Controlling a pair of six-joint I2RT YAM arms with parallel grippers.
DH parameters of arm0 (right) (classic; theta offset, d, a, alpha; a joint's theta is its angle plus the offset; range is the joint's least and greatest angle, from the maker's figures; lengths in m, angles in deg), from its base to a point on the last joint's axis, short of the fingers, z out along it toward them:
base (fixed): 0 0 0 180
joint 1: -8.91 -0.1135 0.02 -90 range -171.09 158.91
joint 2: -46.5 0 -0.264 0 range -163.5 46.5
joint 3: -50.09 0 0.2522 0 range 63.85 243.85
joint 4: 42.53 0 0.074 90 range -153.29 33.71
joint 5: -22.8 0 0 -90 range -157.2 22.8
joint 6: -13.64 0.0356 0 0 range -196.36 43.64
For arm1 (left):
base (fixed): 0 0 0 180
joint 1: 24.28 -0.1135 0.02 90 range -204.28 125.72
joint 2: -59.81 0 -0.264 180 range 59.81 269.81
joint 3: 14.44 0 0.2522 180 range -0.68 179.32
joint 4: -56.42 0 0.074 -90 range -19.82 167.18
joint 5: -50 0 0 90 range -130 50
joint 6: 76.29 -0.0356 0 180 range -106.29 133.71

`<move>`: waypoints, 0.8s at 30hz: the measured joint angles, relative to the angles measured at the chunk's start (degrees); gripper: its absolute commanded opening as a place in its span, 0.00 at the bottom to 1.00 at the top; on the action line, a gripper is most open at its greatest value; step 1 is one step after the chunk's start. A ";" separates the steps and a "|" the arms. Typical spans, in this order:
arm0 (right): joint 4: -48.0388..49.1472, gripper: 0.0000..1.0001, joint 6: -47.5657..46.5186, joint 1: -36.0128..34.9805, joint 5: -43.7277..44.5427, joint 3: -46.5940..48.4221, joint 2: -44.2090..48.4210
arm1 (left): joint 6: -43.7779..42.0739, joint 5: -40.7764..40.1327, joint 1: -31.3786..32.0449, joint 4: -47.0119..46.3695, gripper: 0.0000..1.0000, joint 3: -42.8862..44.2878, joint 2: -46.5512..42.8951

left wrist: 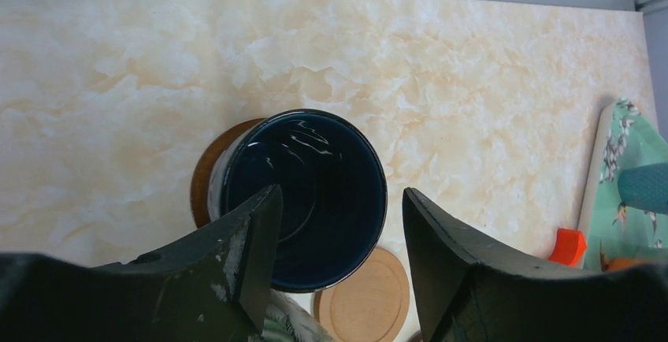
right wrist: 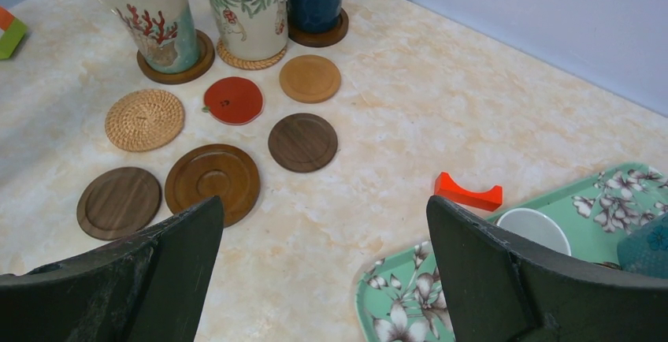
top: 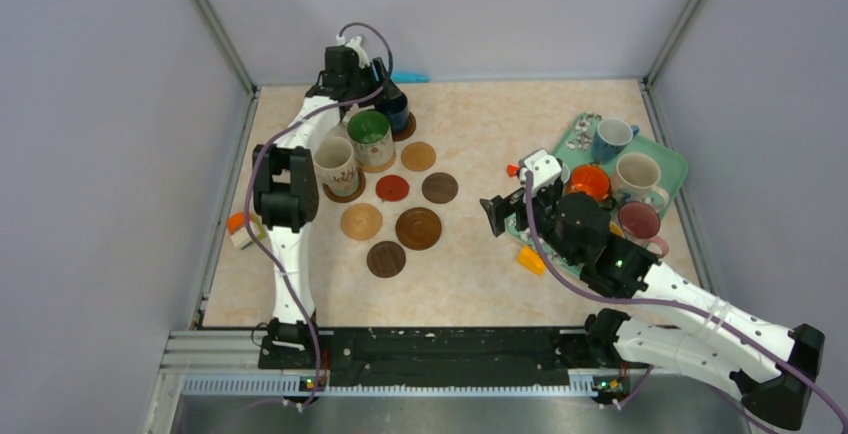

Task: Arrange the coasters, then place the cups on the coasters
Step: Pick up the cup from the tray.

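The left gripper [left wrist: 340, 259] hangs over the dark blue mug [left wrist: 315, 192], which stands upright on a brown coaster [left wrist: 206, 175] in the middle of the left wrist view. Its jaws are partly apart. One finger [left wrist: 248, 255] overlaps the mug's mouth from the lower left. The other stands just beside the outer wall on the right, with a strip of table [top: 480, 124] showing between them, so nothing is clamped. Whether the first finger touches the rim I cannot tell.

In the top view this mug sits at the upper left of the tabletop. The green mug [top: 371, 134] stands just below it on a woven coaster [right wrist: 250, 61], and the tall cream mug [top: 335, 162] stands lower left again on a dark coaster [right wrist: 175, 71].

Six bare coasters lie to the right of and below these:
- a tan disc [top: 418, 156]
- a red disc [top: 392, 188]
- a dark brown disc [top: 439, 187]
- a straw disc [top: 361, 221]
- a larger ridged disc [top: 418, 228]
- a dark disc [top: 386, 259] lowest of all

The right gripper [top: 497, 216] is at centre right, near the left edge of the teal floral tray [top: 672, 159]. Its jaws are spread wide and hold nothing. On the tray stand a light blue mug [top: 610, 137], a white mug [top: 637, 174], an orange mug [top: 588, 182] and a pink mug [top: 640, 222]
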 measured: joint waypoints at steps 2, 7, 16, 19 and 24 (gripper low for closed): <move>0.02 0.99 -0.17 0.00 0.00 0.00 0.00 | -0.17 -1.46 -0.15 -0.59 0.63 -1.16 -1.27; 0.04 0.99 -0.22 0.00 0.00 0.00 -0.02 | -0.55 -3.32 -1.20 -2.16 0.63 -2.86 -4.59; -0.13 0.99 2.78 0.00 0.87 0.00 -0.87 | -1.01 -3.45 -1.79 2.38 0.75 -4.26 -11.91; -1.09 0.99 6.14 0.00 2.49 0.00 -1.73 | -1.31 -3.65 -1.77 5.66 0.93 -6.29 -17.14; -5.60 0.99 12.07 0.00 6.75 1.81 -5.42 | -1.53 -3.37 -1.38 10.23 0.99 -12.20 -28.92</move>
